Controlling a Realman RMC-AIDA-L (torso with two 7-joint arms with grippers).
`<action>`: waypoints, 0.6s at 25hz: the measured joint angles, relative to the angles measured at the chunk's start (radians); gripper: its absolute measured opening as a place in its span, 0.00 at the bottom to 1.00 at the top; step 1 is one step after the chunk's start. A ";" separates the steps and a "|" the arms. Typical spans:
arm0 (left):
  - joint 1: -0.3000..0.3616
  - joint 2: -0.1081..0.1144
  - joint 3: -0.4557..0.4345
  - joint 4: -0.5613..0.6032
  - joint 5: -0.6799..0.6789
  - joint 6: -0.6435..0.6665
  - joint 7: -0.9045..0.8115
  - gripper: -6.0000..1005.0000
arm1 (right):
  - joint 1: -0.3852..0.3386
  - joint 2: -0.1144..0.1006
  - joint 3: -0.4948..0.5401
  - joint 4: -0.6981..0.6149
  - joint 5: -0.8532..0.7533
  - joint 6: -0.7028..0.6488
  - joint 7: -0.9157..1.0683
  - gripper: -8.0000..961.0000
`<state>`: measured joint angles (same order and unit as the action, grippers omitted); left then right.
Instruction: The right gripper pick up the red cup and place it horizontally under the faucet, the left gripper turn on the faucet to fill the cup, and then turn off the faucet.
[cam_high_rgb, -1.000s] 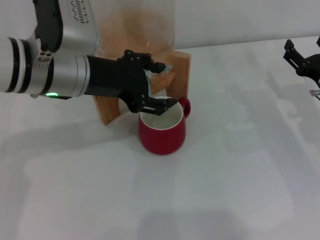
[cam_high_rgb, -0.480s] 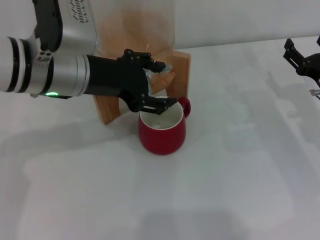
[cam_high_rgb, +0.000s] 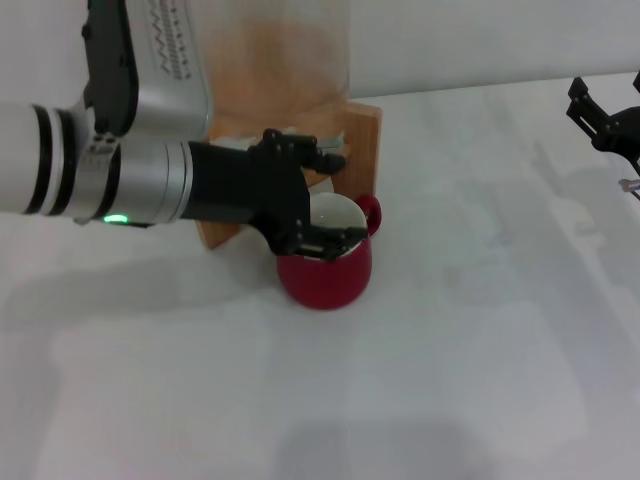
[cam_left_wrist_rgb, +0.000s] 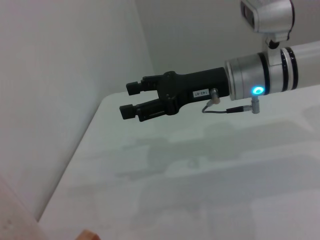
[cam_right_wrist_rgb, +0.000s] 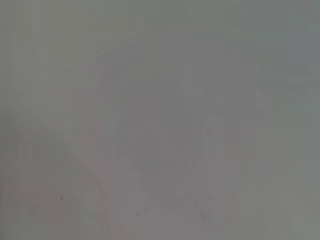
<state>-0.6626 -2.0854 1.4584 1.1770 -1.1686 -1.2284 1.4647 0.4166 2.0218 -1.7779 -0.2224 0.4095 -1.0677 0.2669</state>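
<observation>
The red cup (cam_high_rgb: 328, 278) stands upright on the white table in front of the wooden stand (cam_high_rgb: 364, 132), with its handle at the back right. My left gripper (cam_high_rgb: 349, 198) reaches in from the left, open. Its upper fingers (cam_high_rgb: 300, 150) rest by the faucet (cam_high_rgb: 331, 164), which they mostly hide, and its lower fingers (cam_high_rgb: 325, 238) lie across the cup's mouth. The right gripper (cam_high_rgb: 603, 116) hovers at the far right edge, open and holding nothing. It also appears in the left wrist view as the right gripper (cam_left_wrist_rgb: 131, 99), held above the table.
The clear glass dispenser (cam_high_rgb: 285, 50) rises from the stand behind the cup. A white wall (cam_high_rgb: 480, 40) closes off the back. White tabletop (cam_high_rgb: 470, 330) stretches between the cup and the right gripper. The right wrist view shows only a grey surface.
My left arm has shifted right and down. Its lower fingers, earlier across the back of the cup's mouth, now lie across the front of the cup's mouth. Cup and right gripper have not moved.
</observation>
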 joint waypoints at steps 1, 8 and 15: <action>0.015 0.000 0.009 0.015 -0.003 0.002 -0.005 0.81 | 0.000 0.000 -0.001 0.000 0.000 0.000 0.000 0.91; 0.132 -0.001 0.028 0.127 -0.024 0.036 -0.037 0.81 | -0.001 0.002 -0.004 0.000 -0.001 0.000 0.000 0.91; 0.274 -0.001 0.139 0.247 -0.040 0.121 -0.065 0.81 | -0.001 0.003 -0.007 0.000 -0.004 0.000 0.003 0.91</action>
<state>-0.3891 -2.0862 1.5975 1.4237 -1.2082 -1.1071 1.3996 0.4157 2.0249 -1.7853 -0.2224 0.4051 -1.0681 0.2704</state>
